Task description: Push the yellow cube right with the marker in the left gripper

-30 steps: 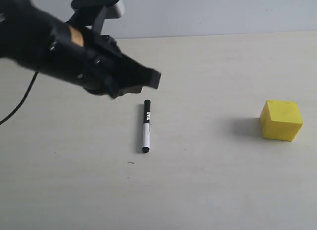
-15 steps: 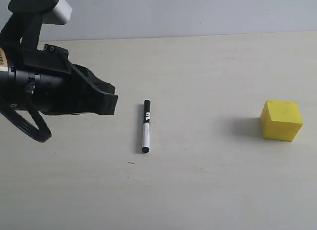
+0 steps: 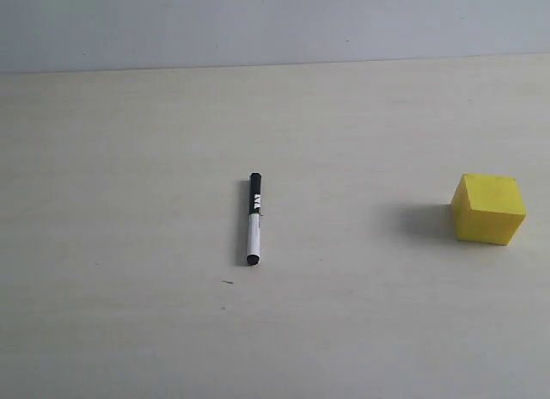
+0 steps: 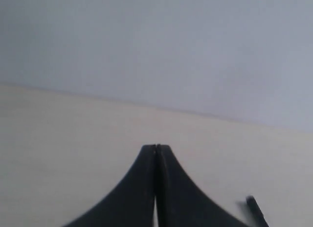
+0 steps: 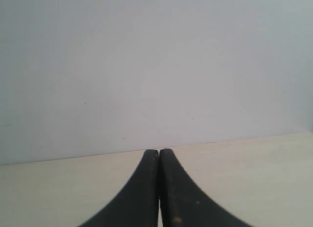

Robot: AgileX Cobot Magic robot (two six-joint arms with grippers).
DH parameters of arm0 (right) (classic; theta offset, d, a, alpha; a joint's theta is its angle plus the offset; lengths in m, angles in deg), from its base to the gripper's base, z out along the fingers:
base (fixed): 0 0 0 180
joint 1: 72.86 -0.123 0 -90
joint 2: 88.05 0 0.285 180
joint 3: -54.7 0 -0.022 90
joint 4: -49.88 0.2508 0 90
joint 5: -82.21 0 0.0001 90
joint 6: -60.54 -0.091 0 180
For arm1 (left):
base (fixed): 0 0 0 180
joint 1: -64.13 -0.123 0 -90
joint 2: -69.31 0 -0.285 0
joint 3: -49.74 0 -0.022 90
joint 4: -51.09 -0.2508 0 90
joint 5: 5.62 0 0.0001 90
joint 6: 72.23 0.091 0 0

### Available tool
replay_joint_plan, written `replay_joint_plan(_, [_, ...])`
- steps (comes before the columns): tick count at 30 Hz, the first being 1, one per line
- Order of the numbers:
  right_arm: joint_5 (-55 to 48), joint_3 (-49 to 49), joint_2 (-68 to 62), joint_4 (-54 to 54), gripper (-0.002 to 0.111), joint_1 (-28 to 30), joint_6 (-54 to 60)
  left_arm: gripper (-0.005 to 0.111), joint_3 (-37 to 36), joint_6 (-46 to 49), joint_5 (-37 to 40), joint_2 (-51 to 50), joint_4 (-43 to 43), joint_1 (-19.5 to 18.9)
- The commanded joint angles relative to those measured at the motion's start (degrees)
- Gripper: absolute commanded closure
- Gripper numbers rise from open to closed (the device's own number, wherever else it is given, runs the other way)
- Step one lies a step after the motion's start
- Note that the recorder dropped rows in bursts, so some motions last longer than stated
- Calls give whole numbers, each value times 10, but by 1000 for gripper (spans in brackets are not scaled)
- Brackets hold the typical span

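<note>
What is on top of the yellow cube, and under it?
Nothing lies on the yellow cube: its top face is bare. It rests on the pale table, apart from the marker. Its underside is hidden.

marker [image 3: 253,219]: black cap, white lettering, white barrel, black tip | cube [image 3: 488,208]: plain bright yellow | bench [image 3: 129,244]: pale cream | wall [image 3: 275,21]: pale grey

- Exterior view: bright, soft, even light over the matte table [image 3: 129,330]; sharp across the frame.
- The yellow cube [image 3: 488,210] throws a soft shadow to its left in that view, so the light comes from the right. The marker [image 3: 253,218] has a thin shadow on the same side.
- Left wrist view: hazy. The left pincer [image 4: 156,147] is soft-edged and the marker end is a blur.
- Right wrist view: the wall [image 5: 146,65] is flat pale grey; the right pincer [image 5: 159,151] is out of focus.
</note>
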Motion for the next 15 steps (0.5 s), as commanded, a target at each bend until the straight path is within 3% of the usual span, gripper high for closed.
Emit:
replay_joint_plan(1, [0, 3, 3, -3, 108, -1, 3, 107, -29, 15, -26, 83, 0, -51])
replay_joint_plan(3, [0, 3, 3, -3, 108, -1, 3, 107, -29, 37, -26, 114, 0, -62])
replay_joint_plan(7, [0, 3, 3, -3, 108, -1, 3, 107, -29, 106, 53, 178, 0, -66])
replay_joint_plan(15, [1, 3, 3, -3, 108, -1, 3, 107, -29, 125, 95, 178, 0, -67])
